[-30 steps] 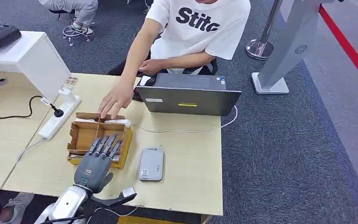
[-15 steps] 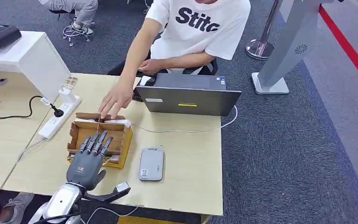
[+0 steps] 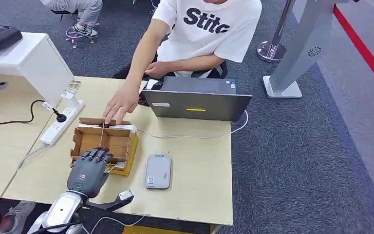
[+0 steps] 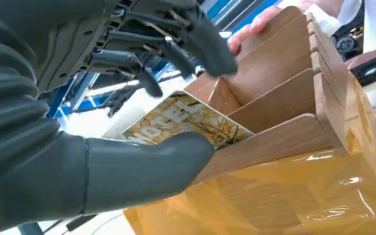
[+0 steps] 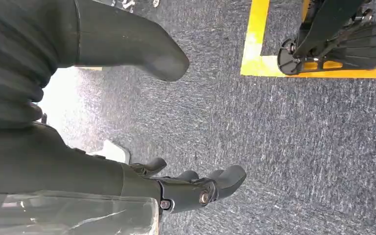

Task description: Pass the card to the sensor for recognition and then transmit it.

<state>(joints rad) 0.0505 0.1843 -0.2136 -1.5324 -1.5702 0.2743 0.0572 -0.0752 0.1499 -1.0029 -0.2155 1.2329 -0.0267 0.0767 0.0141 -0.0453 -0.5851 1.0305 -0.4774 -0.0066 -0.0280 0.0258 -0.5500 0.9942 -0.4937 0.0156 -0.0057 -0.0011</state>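
Head view: left robot hand curled over the box, card under its thumb

Head view hides the card itself; the left robot hand (image 3: 88,169) covers the near edge of the box (image 3: 104,144), fingers curled down over the rim. Left wrist view shows the card (image 4: 186,121) between the thumb (image 4: 142,166) and the darker fingers (image 4: 203,44). The thumb lies against its lower edge; whether the fingers touch it cannot be told, so the grip is unconfirmed. Print on the card is blurred, gold and white, not readable.

Right robot hand (image 5: 191,188) hangs over grey carpet, fingers loosely curled, nothing in it.

Surface: pale wooden table (image 3: 195,165). A person sits across it, one hand (image 3: 119,105) resting on the far edge of the box, face cut off by the frame. On the table are also a laptop (image 3: 195,100), a grey sensor (image 3: 158,171) just beside the box, and a power strip (image 3: 61,123). Floor is grey carpet, with a red line at far right.

Card orientation: it leans tilted in the box's near compartment against a cardboard divider, face toward the wrist camera, long axis running along the near wall.
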